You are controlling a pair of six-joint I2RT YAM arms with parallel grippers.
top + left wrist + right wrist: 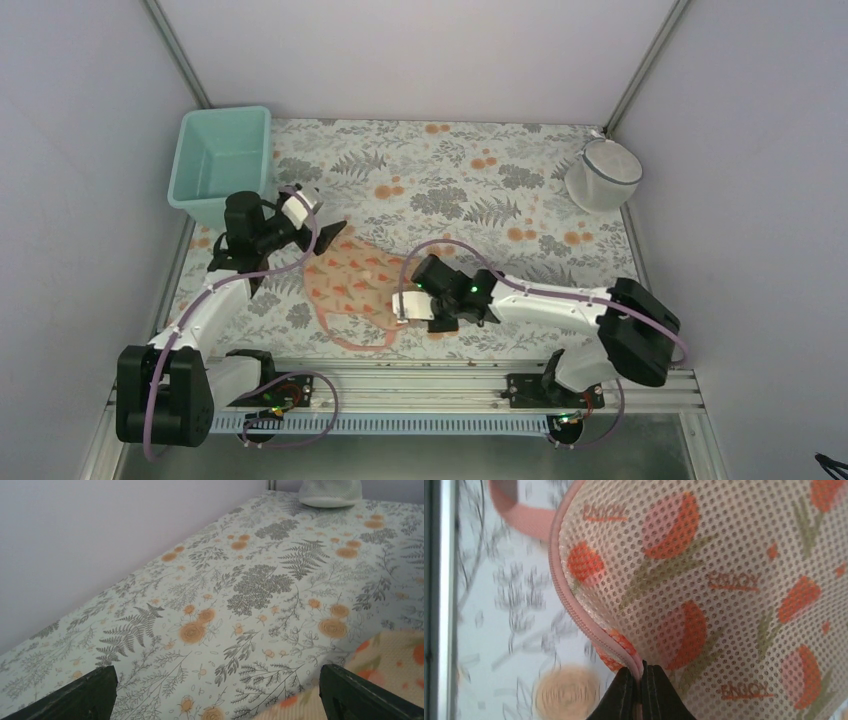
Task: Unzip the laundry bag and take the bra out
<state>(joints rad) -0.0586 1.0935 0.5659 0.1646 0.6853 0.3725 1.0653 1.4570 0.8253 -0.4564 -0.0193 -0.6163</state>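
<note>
My right gripper point(640, 679) pinches the laundry bag point(352, 290) by its pink zip rim point(574, 614), probably to work the zip. My left gripper point(220, 695) hangs spread at the bag's far-left edge, ready to brace. I can't see the bra.

I see soft, even light and only faint shadows. Left of the laundry bag point(724, 580), the tablecloth point(499, 630) blurs in my right wrist view.

Floral table point(450, 170): laundry bag point(355, 285), tub point(224, 165), basket point(603, 177)

Open tablecloth point(450, 170) between teal tub point(225, 150) back-left and white mesh basket point(603, 175) back-right; laundry bag point(352, 290) across the near centre.
</note>
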